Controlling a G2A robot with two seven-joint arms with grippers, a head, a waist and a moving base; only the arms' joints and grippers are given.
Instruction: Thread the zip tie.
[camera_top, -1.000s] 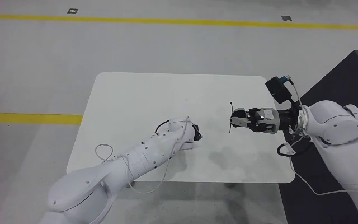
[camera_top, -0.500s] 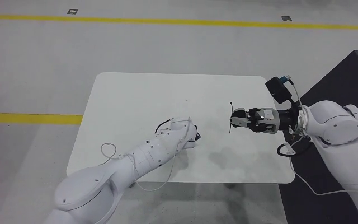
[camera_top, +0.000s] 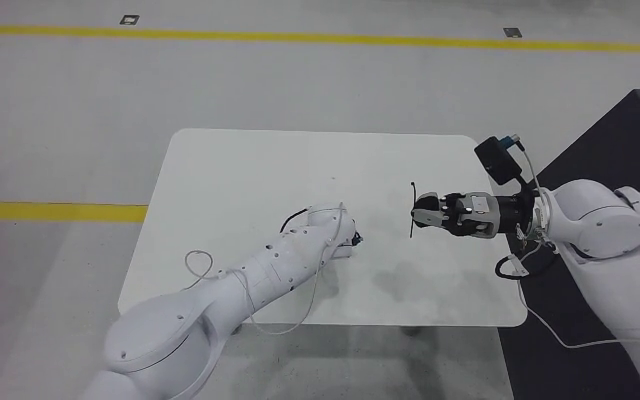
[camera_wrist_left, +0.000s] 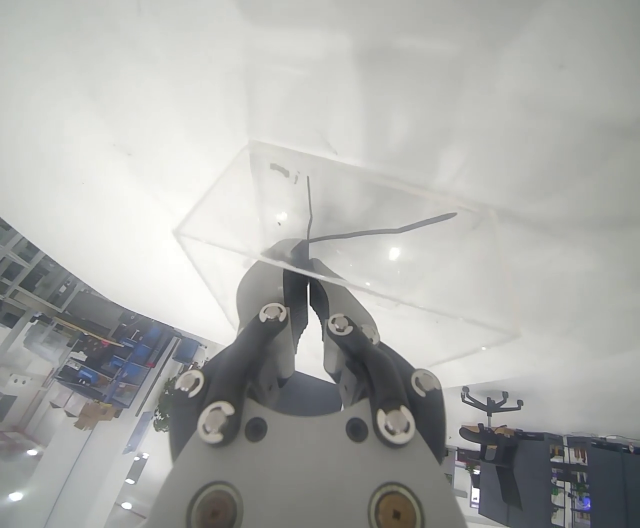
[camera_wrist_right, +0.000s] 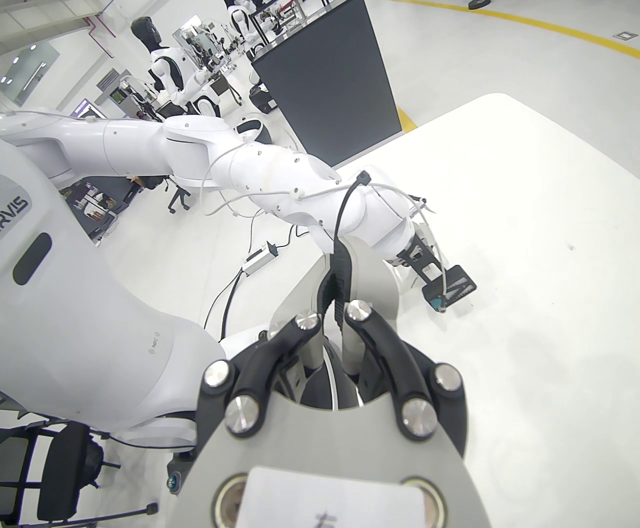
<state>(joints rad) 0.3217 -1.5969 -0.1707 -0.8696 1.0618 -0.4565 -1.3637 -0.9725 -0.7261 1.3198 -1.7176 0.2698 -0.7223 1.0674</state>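
Observation:
A black zip tie (camera_top: 412, 198) stands across the tips of my right gripper (camera_top: 415, 213), which is shut on it above the table's right half. In the right wrist view the zip tie (camera_wrist_right: 344, 220) rises from the right gripper (camera_wrist_right: 336, 272), with its head at the far end. My left gripper (camera_wrist_left: 300, 260) is near the table's middle, shut, with a thin black strip (camera_wrist_left: 309, 205) sticking out of its tips. A grey line beside the strip looks like its shadow. A clear box-shaped piece (camera_wrist_left: 430, 285) lies around those tips. From above, the left gripper (camera_top: 352, 240) sits mostly hidden under its wrist.
The white table (camera_top: 250, 180) is bare around both arms; its front edge runs just below the left forearm. A dark panel (camera_top: 600, 140) stands off the table's right side. The left arm (camera_wrist_right: 280, 180) and its wrist camera (camera_wrist_right: 448, 288) lie beyond the right gripper.
The left forearm has swung slightly and its loose cable loop has shifted right. The right arm and its zip tie have kept still.

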